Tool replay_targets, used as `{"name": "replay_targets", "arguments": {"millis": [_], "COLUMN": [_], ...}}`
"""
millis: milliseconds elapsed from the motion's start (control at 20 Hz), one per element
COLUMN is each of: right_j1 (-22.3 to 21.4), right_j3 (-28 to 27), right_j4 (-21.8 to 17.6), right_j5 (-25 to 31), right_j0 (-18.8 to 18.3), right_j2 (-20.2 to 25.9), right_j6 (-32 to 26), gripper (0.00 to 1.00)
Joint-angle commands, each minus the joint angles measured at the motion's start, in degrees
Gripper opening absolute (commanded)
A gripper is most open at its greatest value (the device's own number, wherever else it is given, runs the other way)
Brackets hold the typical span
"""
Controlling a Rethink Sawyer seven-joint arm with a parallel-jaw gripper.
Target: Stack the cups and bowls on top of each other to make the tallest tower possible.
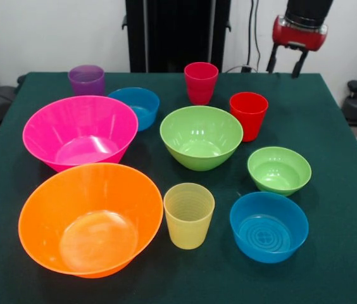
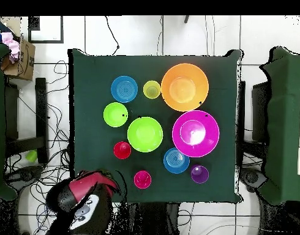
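Observation:
All cups and bowls stand apart and upright on the green table (image 1: 330, 126); none is nested in another. Back row: purple cup (image 1: 87, 80), blue bowl (image 1: 135, 106), pinkish-red cup (image 1: 200, 82), bright red cup (image 1: 249, 115). Middle: hot pink bowl (image 1: 80, 132), medium green bowl (image 1: 201, 136), small green bowl (image 1: 279, 170). Front: orange bowl (image 1: 90, 218), yellow cup (image 1: 188, 215), second blue bowl (image 1: 269, 226). My gripper (image 1: 285, 66) hangs open and empty above the table's far right corner area, behind the bright red cup. In the overhead view it (image 2: 109, 183) is over the table's lower left corner area.
The black pedestal (image 1: 177, 35) stands behind the table's far edge. Chairs and cables lie around the table. A cardboard box (image 2: 21, 58) sits at the overhead view's upper left. Bare cloth shows along the right side and front edge of the table.

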Motion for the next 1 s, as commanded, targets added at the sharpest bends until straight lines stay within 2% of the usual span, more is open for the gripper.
{"name": "replay_targets", "arguments": {"millis": [50,300,750,1000], "right_j1": [2.3,3.0,3.9,1.5], "right_j3": [-8.8,-10.4,-6.2,-4.2], "right_j4": [3.8,3.6,-0.8,-3.1], "right_j5": [3.7,4.6,-0.5,1.3], "right_j0": [2.2,1.8,-3.7,-7.6], "right_j2": [-0.1,-0.8,0.6,2.6], "right_j6": [7.1,5.2,1.4,-2.5], "gripper": [1.00,1.00,1.00,1.00]}}
